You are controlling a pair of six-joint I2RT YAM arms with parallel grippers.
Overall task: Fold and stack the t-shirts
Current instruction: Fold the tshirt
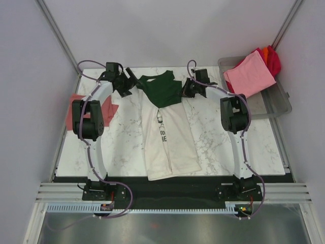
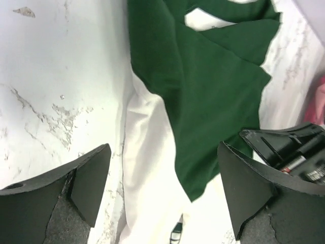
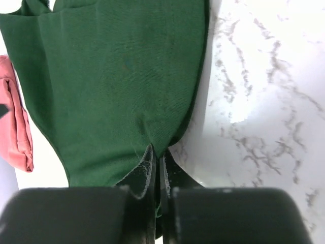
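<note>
The right gripper (image 3: 156, 155) pinches the dark green and white t-shirt (image 3: 117, 76) at upper centre; the left gripper (image 2: 163, 162) hangs wide open beside it.

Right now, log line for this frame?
left gripper open, empty | right gripper pinching green edge of shirt | one shirt, green at top, white below

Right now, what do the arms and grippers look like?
Left arm and right arm match: white curved links, black joint housings, a lilac cable looping along each. Left gripper and right gripper are matte black with wedge-shaped fingers. No markings readable.
</note>
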